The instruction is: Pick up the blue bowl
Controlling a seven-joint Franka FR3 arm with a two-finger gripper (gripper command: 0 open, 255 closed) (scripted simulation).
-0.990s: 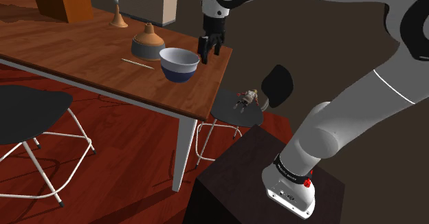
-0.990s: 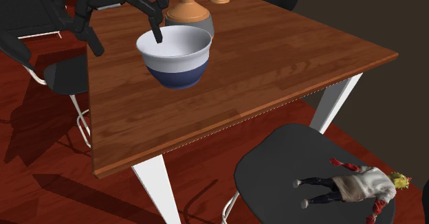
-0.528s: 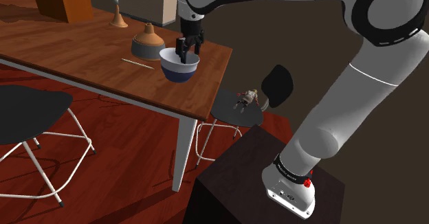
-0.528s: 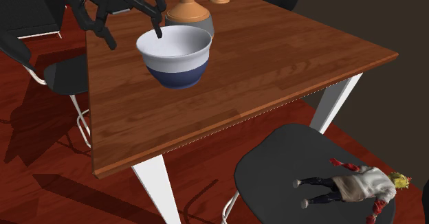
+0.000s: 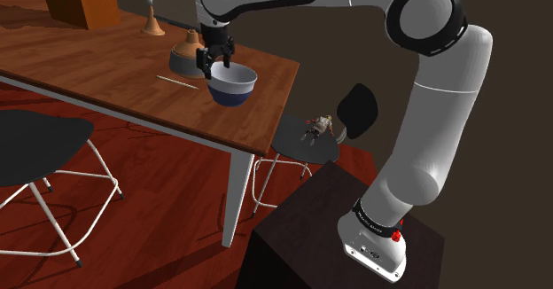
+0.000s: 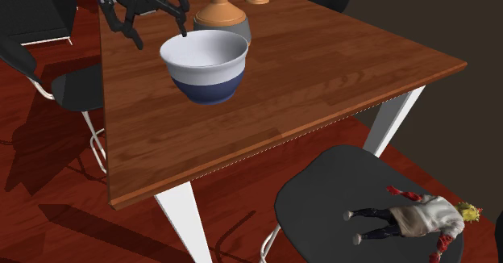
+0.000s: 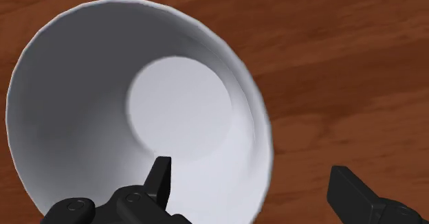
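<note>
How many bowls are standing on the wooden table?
1. The white bowl with a dark blue base stands on the brown wooden table, beside the grey pot with an orange cone lid. The table's far part is out of view.

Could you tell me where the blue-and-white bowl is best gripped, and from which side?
Grip the bowl by its thin rim from above, jaws straddling the wall: it stands upright, mouth open, and looks too wide to span whole.
</note>
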